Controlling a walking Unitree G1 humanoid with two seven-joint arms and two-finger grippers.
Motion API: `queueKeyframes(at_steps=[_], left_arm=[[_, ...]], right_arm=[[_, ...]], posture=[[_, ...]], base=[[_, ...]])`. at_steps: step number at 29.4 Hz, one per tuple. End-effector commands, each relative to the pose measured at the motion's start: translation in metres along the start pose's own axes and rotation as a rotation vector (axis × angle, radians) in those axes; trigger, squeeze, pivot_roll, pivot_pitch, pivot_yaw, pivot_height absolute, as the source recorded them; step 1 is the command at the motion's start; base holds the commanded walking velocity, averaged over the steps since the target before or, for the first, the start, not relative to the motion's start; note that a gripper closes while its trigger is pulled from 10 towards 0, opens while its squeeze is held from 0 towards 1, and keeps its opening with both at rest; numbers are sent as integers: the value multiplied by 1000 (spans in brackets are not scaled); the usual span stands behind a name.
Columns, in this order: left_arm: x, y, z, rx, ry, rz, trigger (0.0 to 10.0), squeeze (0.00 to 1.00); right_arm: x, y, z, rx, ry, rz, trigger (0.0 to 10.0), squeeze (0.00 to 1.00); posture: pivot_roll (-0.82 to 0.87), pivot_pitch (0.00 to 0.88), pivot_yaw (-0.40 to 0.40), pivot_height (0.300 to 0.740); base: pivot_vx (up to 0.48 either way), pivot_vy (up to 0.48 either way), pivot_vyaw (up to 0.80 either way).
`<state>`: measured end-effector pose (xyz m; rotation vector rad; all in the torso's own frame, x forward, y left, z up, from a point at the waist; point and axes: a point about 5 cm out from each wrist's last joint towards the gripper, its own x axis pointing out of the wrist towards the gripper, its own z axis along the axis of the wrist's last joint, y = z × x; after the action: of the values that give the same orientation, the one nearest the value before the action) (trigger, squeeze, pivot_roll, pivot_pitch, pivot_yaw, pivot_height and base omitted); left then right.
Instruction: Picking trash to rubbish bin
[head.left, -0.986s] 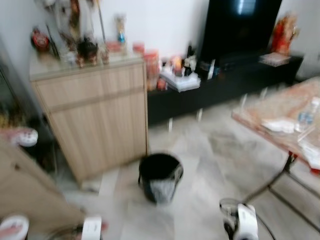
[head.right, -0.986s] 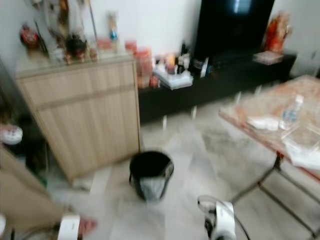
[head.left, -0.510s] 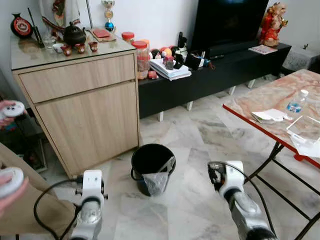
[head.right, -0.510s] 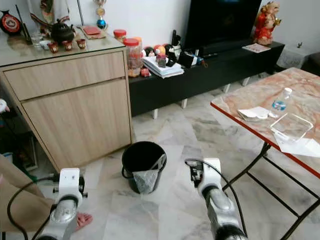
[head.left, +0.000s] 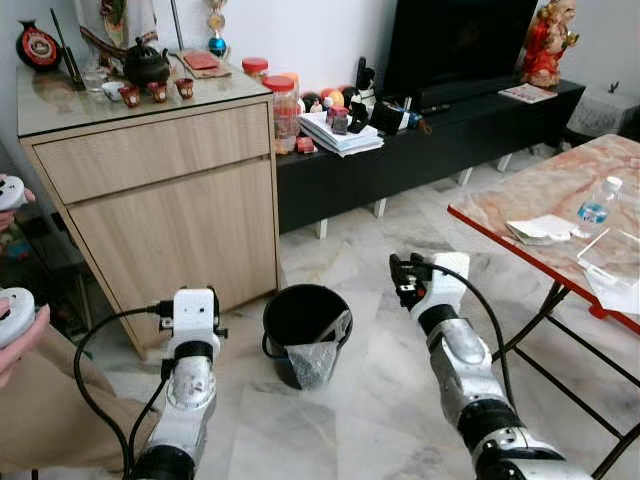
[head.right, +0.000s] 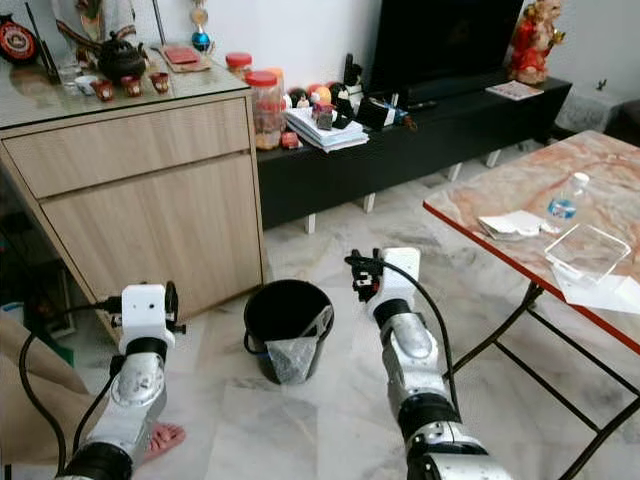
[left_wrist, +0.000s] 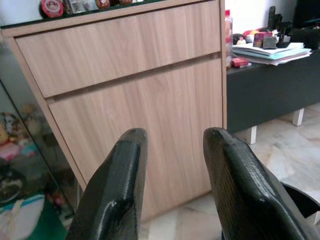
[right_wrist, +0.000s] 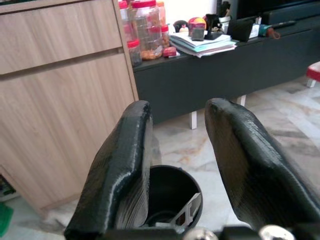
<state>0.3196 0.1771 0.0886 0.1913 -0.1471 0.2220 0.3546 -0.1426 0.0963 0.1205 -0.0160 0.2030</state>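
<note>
The black rubbish bin (head.left: 304, 333) stands on the marble floor (head.left: 380, 300) near the wooden cabinet (head.left: 165, 210), between both raised arms. The left hand (left_wrist: 172, 187) and right hand (right_wrist: 177, 165) are each open and empty, fingers spread apart.

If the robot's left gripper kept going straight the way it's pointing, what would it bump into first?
Probably the wooden cabinet. The left gripper points at its lower door with open fingers and nothing between, though depth is hard to judge.
</note>
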Motion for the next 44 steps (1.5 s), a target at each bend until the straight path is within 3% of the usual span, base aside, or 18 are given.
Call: queueKeyframes(at_steps=[1,5,30,35,44], left_arm=[[-8,1,-10,34,38,-11,10000,0],[-10,2,-12,37,48,-10,10000,0],[-6,-1,-9,24,74,-5,10000,0],[-5,0,-10,30,80,-4,10000,0],[-3,1,-8,10,82,5,10000,0]], right_arm=[[-2,-1,-1,-1,-7,-9,10000,0],[-4,-3,-4,-3,9,-21,10000,0],[-2,4,-7,-4,30,-23,10000,0],[-2,5,-8,-5,32,-22,10000,0],[-2,7,-9,-9,40,-16,10000,0]], posture=[[-33,0,-52,740],[-38,0,-50,740],[-32,0,-50,740],[-28,0,-51,740],[-28,0,-47,740]], base=[[0,0,0],[0,0,-103],[0,0,-800],[0,-480,-800],[0,0,-800]])
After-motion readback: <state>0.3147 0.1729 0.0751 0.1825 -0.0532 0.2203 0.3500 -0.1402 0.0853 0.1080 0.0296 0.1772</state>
